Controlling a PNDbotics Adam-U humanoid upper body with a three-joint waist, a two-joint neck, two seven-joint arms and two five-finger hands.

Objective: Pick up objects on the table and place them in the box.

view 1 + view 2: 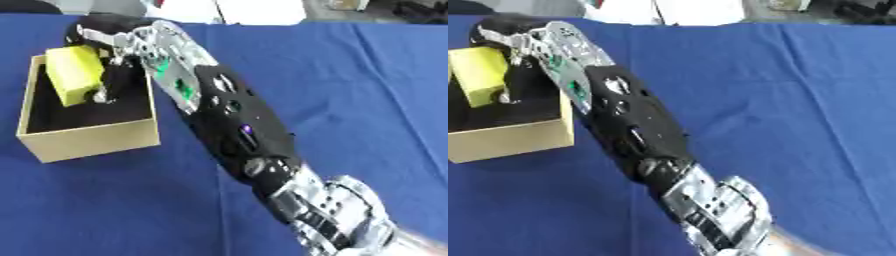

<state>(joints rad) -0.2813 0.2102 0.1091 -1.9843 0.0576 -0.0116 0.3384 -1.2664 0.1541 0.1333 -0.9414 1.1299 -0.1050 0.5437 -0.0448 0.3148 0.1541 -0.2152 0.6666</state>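
A tan cardboard box (92,140) with a dark inside stands on the blue cloth at the left. My right arm reaches in from the lower right, across the table, to the box. My right hand (107,41) is above the box's far part, its fingers curled round a yellow block (73,75). The block hangs tilted inside the box opening, its lower end just above the dark bottom. My left hand shows in neither view.
A blue cloth (350,100) covers the table to the right of the arm and in front of the box. White and dark things lie beyond the table's far edge (262,10).
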